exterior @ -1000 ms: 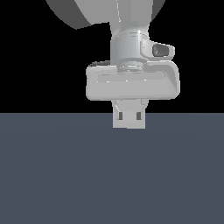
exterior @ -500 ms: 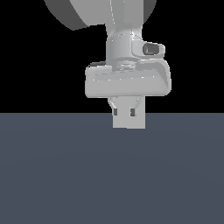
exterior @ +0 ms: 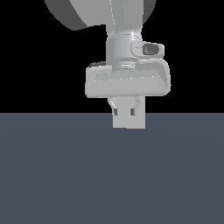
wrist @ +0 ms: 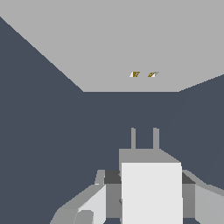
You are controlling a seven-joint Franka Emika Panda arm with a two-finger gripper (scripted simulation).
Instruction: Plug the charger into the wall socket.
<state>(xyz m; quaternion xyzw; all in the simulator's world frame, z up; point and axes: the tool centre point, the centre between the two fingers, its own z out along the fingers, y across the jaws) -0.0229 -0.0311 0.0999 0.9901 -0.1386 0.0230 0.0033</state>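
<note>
In the wrist view my gripper is shut on the charger, a white block. Its two thin prongs point at the wall socket. The socket is a broad light-grey plate with two small yellowish slots. A strip of dark floor separates the prong tips from the plate, and the prongs stand roughly in line with the slots. The exterior view shows the gripper from the front, low over the floor. Just under its fingers is a light-grey square patch; I cannot tell whether that is charger or socket.
A flat dark blue-grey floor fills the lower half of the exterior view and surrounds the plate in the wrist view. The arm's large links rise above the hand against a black background.
The hand has shifted slightly toward the exterior view's left and stays at about the same height. The grip is unchanged.
</note>
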